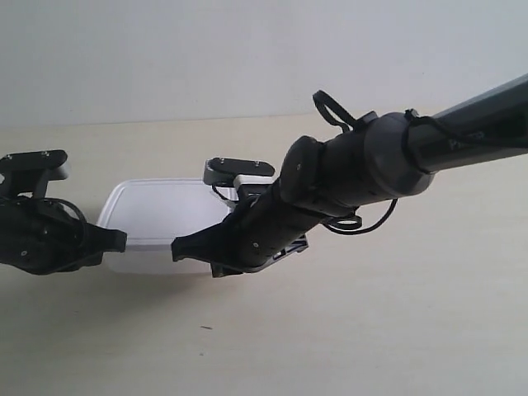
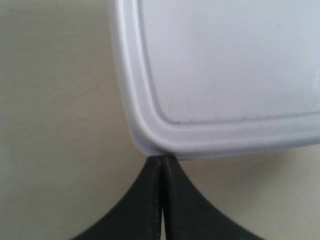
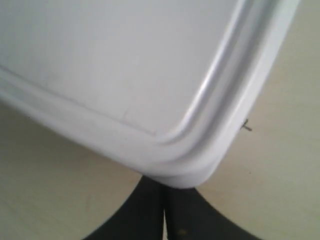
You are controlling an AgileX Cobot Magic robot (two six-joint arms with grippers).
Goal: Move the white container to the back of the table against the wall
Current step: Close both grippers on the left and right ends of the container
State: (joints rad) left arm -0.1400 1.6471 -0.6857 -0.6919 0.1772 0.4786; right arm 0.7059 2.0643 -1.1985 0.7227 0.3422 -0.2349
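The white container (image 1: 157,216) lies flat on the table (image 1: 388,330), its lid on, some way in front of the wall (image 1: 247,49). In the left wrist view, my left gripper (image 2: 163,159) is shut, its joined tips touching one rounded corner of the white container (image 2: 225,75). At the exterior view's left, the left gripper (image 1: 122,240) meets the box's near left corner. My right gripper (image 3: 165,187) is also shut, its tips tucked under another corner of the white container (image 3: 125,65). From the exterior view's right, the right gripper (image 1: 176,248) reaches the box's front edge, and its arm hides the box's right part.
The right arm's thick black forearm (image 1: 355,177) crosses the scene from the upper right, with loose cables (image 1: 363,223) hanging beside it. A tiny dark speck (image 1: 205,327) marks the table in front of the box. Bare table stretches between the box and the wall.
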